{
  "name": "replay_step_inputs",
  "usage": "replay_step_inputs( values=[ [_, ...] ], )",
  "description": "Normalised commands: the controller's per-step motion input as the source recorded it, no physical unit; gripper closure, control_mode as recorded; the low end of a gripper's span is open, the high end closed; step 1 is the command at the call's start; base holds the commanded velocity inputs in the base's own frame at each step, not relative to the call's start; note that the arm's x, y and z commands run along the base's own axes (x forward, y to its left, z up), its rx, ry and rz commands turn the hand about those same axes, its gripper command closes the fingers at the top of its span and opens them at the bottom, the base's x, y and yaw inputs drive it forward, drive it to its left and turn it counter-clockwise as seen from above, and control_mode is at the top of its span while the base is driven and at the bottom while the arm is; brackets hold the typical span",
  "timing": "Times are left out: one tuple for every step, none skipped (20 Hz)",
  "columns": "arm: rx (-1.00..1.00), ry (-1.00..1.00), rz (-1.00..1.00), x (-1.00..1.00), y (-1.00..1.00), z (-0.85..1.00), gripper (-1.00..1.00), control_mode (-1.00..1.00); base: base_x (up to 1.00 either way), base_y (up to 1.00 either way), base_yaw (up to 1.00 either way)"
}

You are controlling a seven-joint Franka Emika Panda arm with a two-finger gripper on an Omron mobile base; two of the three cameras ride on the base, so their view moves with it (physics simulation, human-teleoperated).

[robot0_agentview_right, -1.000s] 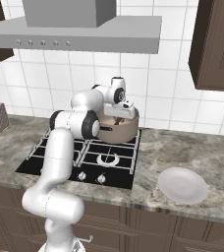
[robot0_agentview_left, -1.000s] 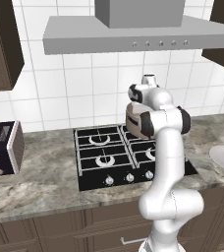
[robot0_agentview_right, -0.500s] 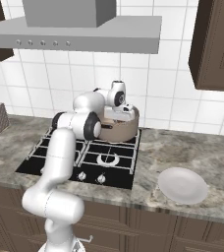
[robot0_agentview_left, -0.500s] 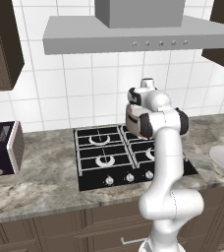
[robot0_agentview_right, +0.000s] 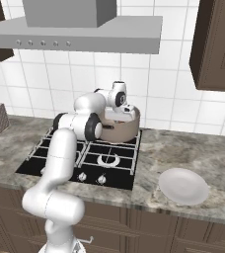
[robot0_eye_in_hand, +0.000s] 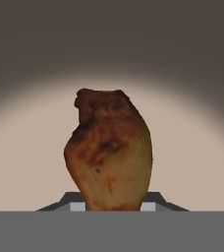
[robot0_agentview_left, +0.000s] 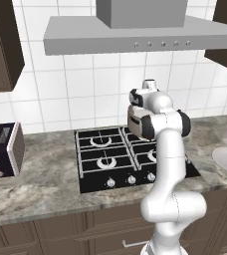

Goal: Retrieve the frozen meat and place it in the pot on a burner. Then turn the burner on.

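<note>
I am holding my pincer [robot0_eye_in_hand: 112, 209], still clenched on the frozen meat [robot0_eye_in_hand: 109, 152], over the pot [robot0_agentview_right: 118, 129]; releasing it is coming next.

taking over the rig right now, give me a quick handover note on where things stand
Pincer: shut on the small reddish-brown lump of frozen meat, held over the pale beige inside of the wide tan-brown pot.
Pot: sits on the back right silver-ringed burner of the black cooktop.
Done: meat fetched and brought to the pot.
Left: release the meat into the pot, pull the arm clear, then turn the matching silver knob to light that burner; which knob that is I cannot tell for sure.
Also there: flat white plate on the counter to the right.
</note>
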Motion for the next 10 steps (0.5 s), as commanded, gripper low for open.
replay_step_inputs(
  values=[
    [0.0,0.0,0.03,0.0,0.0,0.0,1.0,-1.0,0.0,0.0,0.0],
    [0.0,0.0,0.03,0.0,0.0,0.0,1.0,-1.0,0.0,0.0,0.0],
    [0.0,0.0,0.02,0.0,0.0,0.0,-1.0,-1.0,0.0,0.0,0.0],
    [0.0,0.0,0.02,0.0,0.0,0.0,-1.0,-1.0,0.0,0.0,0.0],
    [0.0,0.0,0.02,0.0,0.0,0.0,-1.0,-1.0,0.0,0.0,0.0],
    [0.0,0.0,0.02,0.0,0.0,0.0,-1.0,-1.0,0.0,0.0,0.0],
    [0.0,0.0,0.02,0.0,0.0,0.0,-1.0,-1.0,0.0,0.0,0.0],
    [0.0,0.0,0.02,0.0,0.0,0.0,-1.0,-1.0,0.0,0.0,0.0],
    [0.0,0.0,0.02,0.0,0.0,0.0,-1.0,-1.0,0.0,0.0,0.0],
    [0.0,0.0,0.02,0.0,0.0,0.0,-1.0,-1.0,0.0,0.0,0.0]
  ],
)
